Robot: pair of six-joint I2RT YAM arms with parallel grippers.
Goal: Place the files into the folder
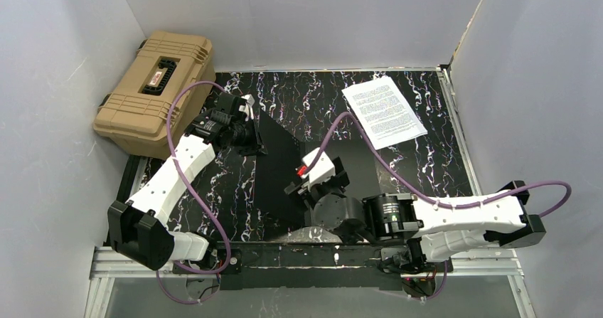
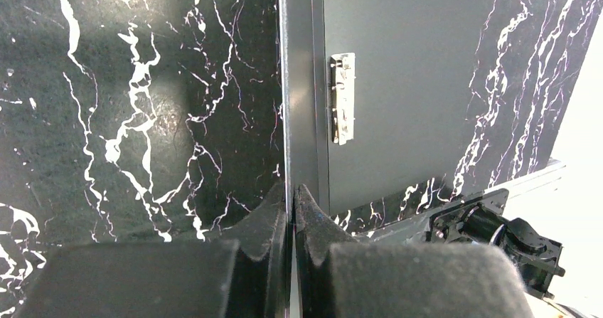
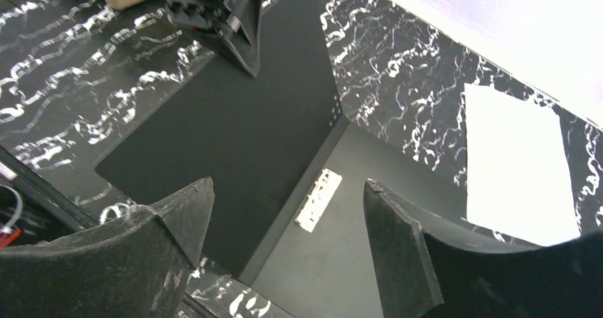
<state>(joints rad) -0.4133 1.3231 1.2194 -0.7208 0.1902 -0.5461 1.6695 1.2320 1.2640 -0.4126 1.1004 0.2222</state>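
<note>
While the folder (image 1: pixel 279 172) lies open with its black inside showing, the left gripper (image 2: pixel 291 203) is clamped tight on the outer edge of its left cover, holding that cover tilted up. The right gripper (image 3: pixel 288 185) hovers above the folder's spine, over a metal clip (image 3: pixel 318 200), jaws spread wide and empty. The files (image 1: pixel 384 110) lie flat beyond the folder's far right corner, their near corner overlapping it.

White panel walls (image 1: pixel 320 19), black white-veined marble tabletop (image 1: pixel 299 97), tan ribbed hard case (image 1: pixel 153 94) in far-left corner
</note>
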